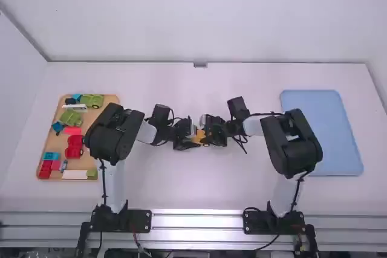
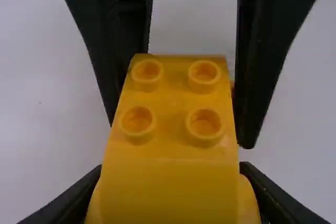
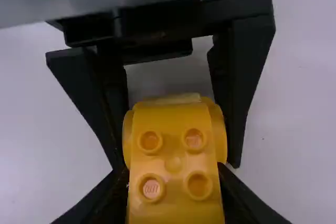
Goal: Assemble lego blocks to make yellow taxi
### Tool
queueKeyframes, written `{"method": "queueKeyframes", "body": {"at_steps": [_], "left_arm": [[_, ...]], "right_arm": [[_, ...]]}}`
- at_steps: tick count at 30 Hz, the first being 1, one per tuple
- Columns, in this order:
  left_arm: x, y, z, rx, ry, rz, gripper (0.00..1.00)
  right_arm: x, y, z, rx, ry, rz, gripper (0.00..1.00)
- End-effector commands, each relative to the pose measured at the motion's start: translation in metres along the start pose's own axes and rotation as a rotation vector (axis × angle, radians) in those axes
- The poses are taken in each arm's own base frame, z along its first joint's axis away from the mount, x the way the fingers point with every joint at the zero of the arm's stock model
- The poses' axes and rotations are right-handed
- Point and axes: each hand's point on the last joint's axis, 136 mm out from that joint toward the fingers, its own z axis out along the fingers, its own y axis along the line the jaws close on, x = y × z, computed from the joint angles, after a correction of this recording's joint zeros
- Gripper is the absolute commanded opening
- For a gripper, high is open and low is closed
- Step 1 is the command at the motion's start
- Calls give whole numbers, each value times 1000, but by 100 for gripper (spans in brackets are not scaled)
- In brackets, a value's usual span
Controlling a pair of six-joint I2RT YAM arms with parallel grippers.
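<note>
While the high view gives a small glimpse of the yellow plastic studded block [image 1: 201,137] between the left gripper [image 1: 193,139] and the right gripper [image 1: 208,138], the left wrist view shows the left gripper's fingers closed on its smooth, bulging end, four round studs [image 2: 204,124] just beyond. In the right wrist view, the right gripper is releasing the studded end; the high view adds a blue rectangular tray [image 1: 320,131] well apart, right of both grippers.
</note>
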Motion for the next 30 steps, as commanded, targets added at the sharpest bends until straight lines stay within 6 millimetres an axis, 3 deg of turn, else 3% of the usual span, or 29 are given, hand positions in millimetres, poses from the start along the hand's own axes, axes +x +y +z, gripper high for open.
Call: {"method": "queueKeyframes", "body": {"at_steps": [1, 11, 15, 16, 19, 20, 21, 25, 30], "left_arm": [[29, -1, 0, -32, 100, -78, 13], [29, -2, 1, -31, 100, -77, 13], [29, -2, 1, -31, 100, -78, 15], [29, -2, 1, -30, 100, -78, 16], [29, -2, 1, -31, 100, -76, 24], [29, -1, 1, -31, 100, -76, 28], [28, -1, 1, -32, 99, -74, 37], [26, 2, 1, -36, 95, -68, 54], [24, 6, 1, -41, 90, -59, 60]], "right_arm": [[25, 7, -5, 7, 58, 59, 43], [-23, 4, -34, -24, -242, -112, 45], [-34, -4, -52, 8, -302, -141, 56], [-35, -6, -57, 23, -303, -144, 63], [-32, -13, -62, 52, -283, -117, 82], [-28, -16, -63, 65, -263, -94, 93], [-22, -20, -63, 80, -234, -54, 98], [0, -25, -62, 121, -130, 44, 98], [18, -20, -56, 147, -83, 82, 98]]}}
